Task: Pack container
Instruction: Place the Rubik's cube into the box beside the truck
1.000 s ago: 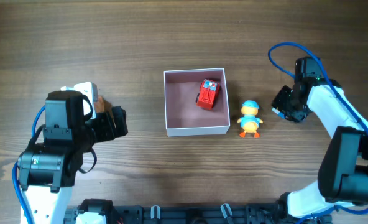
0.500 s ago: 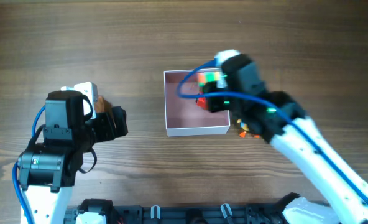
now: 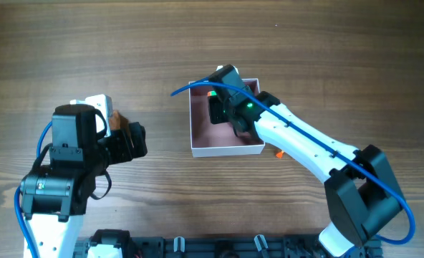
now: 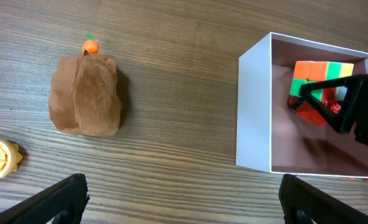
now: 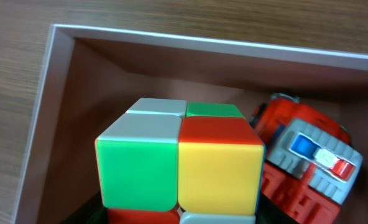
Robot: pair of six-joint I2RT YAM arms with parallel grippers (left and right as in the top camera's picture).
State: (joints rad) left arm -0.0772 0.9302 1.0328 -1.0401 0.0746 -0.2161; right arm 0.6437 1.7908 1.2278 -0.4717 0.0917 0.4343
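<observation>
Right end effector (image 3: 220, 108) now inside container (image 3: 219, 150) | cube (image 5: 181, 155) beside red truck (image 5: 305, 155)

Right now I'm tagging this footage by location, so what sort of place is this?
Probably a robot manipulation test bench: a left arm and a right arm stand at a wood-grain table with a small white container and toys, among them a colour cube and a brown plush.

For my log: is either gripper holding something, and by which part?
Right gripper holds the puzzle cube by opposite sides, in the container; left gripper empty.
</observation>
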